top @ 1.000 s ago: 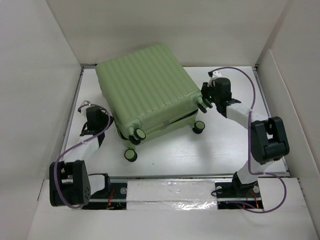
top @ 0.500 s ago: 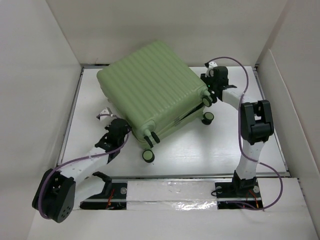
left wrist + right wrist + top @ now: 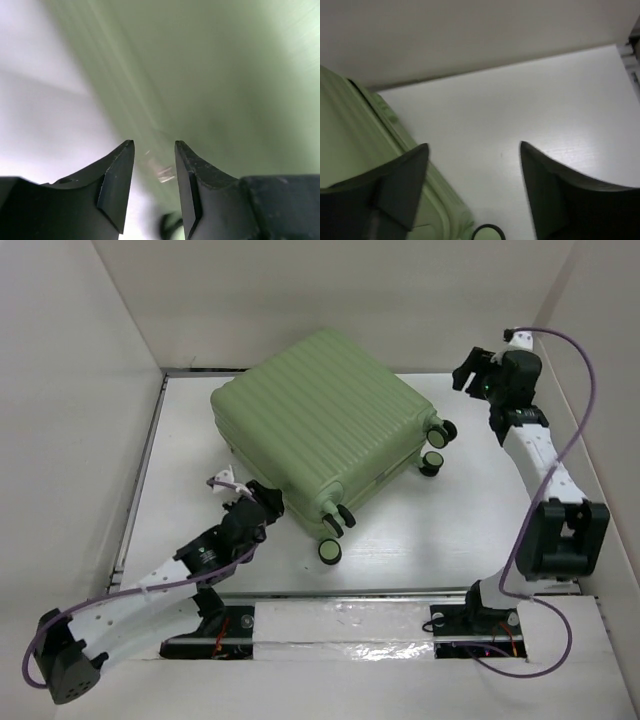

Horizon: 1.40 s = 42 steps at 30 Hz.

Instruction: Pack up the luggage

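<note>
Top view: luggage (image 3: 325, 425) sits just beside left gripper (image 3: 268, 498), at its 1 o'clock, jaws apart, empty; right gripper (image 3: 466, 376) wide apart, farther off

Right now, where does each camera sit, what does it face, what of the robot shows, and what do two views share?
Top external: above, behind the bases, looking down on the table and luggage; both arms, left gripper, right gripper show.
Left wrist: on the left arm, close against the luggage; its fingers show.
Right wrist: on the right arm, facing table and back wall; its spread fingers show.
Shared: both wrist views catch the luggage.
</note>
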### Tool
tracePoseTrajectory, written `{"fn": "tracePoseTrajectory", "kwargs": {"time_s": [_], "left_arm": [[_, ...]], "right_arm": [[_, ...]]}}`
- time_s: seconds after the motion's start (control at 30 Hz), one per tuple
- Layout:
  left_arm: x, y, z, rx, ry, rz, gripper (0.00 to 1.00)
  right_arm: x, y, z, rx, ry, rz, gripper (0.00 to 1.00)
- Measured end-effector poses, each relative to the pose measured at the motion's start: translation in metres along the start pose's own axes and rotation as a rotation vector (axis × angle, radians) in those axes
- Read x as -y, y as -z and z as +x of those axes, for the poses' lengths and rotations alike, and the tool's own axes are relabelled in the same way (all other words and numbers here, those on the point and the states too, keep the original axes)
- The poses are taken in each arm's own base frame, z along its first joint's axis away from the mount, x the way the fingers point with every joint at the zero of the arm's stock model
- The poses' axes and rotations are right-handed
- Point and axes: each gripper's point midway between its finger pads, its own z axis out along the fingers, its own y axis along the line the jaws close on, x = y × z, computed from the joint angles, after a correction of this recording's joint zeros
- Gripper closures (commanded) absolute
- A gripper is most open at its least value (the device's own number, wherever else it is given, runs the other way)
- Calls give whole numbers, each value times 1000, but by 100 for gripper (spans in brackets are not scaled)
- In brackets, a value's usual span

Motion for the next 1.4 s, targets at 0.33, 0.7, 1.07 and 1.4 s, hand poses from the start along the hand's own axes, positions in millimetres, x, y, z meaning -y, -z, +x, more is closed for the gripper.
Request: {"fn": "tracePoseTrajectory", "kwargs": {"time_s": [0.33, 0.7, 1.07, 1.4], "left_arm": [[82, 2, -212, 424, 271, 159, 80], [-18, -198, -311, 290, 203, -110, 80], [-90, -333, -235, -126, 123, -73, 75], [-71, -335, -163, -261, 162, 74, 81]], "right_arm": [[-114, 121, 49, 113, -11, -274, 100], [-87, 133, 195, -119, -33, -177, 100], [-87, 104, 220, -195, -31, -141, 100], [-89, 68, 217, -250, 14, -94, 100]]}}
